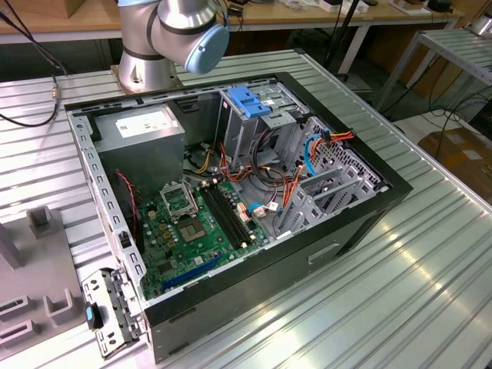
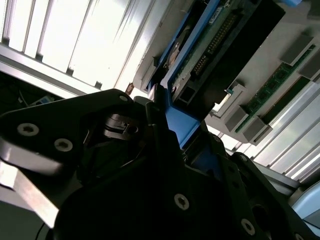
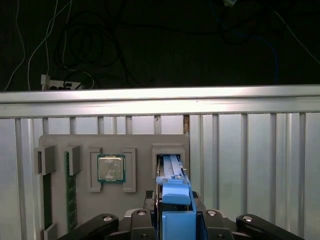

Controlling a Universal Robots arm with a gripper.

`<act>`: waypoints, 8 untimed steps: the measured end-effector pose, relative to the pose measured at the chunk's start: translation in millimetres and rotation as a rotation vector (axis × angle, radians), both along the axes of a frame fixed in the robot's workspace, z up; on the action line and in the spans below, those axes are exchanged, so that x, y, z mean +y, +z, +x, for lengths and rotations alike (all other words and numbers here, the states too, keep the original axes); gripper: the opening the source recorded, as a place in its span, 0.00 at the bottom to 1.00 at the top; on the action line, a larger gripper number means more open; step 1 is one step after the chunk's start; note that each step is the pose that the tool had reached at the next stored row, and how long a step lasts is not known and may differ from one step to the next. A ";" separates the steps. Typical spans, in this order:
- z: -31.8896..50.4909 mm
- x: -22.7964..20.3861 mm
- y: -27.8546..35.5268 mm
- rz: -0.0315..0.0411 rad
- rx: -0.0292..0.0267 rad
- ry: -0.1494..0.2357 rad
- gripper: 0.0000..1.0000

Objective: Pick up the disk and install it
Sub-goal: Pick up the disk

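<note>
— What does everything sit on?

— A ribbed aluminium worktop (image 1: 430,261), bright with reflections. At the exterior view's left a grey tray (image 1: 38,269) lies on it. In the middle is the open computer case (image 1: 254,296), its green board (image 1: 192,231) face up. Toward the exterior view's right the ribs run on to the edge.

— And the room?

— The arm (image 1: 173,31) rises at the far side of the worktop, with a wooden bench (image 1: 323,17) behind it. At the exterior view's right stand a second metal table (image 1: 461,50) and a cardboard box (image 1: 461,150). In the first wrist view the floor (image 3: 210,55) past the worktop's edge is dark, with loose cables (image 3: 115,45) and a power strip (image 3: 60,85).

— Where is the disk?

— The disk (image 3: 172,195) stands on edge in a slot of the grey tray. A processor chip (image 3: 111,168) sits in the next recess, and memory sticks (image 3: 71,185) lie beyond that.

— The tool?

— The tool (image 3: 176,222) is pinching the disk. In both wrist views its dark fingers (image 2: 156,125) press on the blue rail (image 2: 182,125) from either side.
</note>
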State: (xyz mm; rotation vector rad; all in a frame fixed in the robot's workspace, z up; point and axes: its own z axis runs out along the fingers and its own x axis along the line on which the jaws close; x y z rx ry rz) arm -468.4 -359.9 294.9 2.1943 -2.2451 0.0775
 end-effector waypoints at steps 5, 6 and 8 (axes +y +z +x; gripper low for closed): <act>0.0 0.0 -0.1 0.0001 -0.0002 -0.003 0.37; 0.0 0.0 -0.1 0.0001 -0.0001 -0.003 0.37; 0.0 0.0 -0.1 0.0000 -0.0001 -0.003 0.37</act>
